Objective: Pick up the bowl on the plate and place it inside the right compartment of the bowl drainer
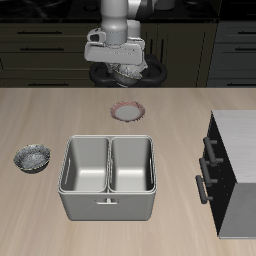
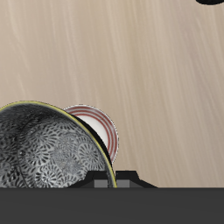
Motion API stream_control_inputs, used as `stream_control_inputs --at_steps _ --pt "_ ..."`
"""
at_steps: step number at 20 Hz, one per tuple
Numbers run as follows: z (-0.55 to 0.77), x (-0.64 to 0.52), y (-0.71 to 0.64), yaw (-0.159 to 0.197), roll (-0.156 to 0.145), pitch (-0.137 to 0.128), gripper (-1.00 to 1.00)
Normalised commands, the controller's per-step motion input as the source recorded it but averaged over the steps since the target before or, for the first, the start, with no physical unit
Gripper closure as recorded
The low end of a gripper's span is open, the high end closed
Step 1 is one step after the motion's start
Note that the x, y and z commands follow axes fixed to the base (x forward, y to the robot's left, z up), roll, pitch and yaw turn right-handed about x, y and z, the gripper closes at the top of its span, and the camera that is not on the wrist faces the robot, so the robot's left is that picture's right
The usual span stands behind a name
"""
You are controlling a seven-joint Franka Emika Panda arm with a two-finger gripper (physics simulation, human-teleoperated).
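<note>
Held the bowl point(image 1: 128, 72) up in the tool point(image 1: 127, 70), clear of the bench point(image 1: 60, 110), over its back part and above the plate point(image 1: 130, 110). Tool pinched on the bowl's rim, fingers mostly hidden behind the tool body in the exterior view. Showed the bowl point(image 2: 48, 149) close against the camera in the wrist view, its speckled inside facing the lens, tilted, with the plate point(image 2: 101, 122) bare on the wood beneath and partly covered by the bowl's edge. Sat the bowl drainer point(image 1: 108, 205) nearer the front edge of the bench, both wells empty, the right compartment point(image 1: 87, 165) among them. Rested a second, similar bowl point(image 1: 32, 157) on the bench beside the drainer. Stood a dark cabinet point(image 1: 235, 170) with handles at the drainer's other side.
</note>
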Motion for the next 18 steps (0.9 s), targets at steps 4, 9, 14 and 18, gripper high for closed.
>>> stream_control_inputs --at_steps 4,9,14,18 --pt "0.29 -0.07 0.03 0.017 0.007 -0.044 1.00" --pt "0.20 -0.06 0.08 0.011 0.019 -0.006 1.00" --pt "0.17 -0.08 0.02 0.013 0.004 -0.024 1.00" --pt "0.01 0.15 -0.04 0.019 -0.013 0.010 1.00"
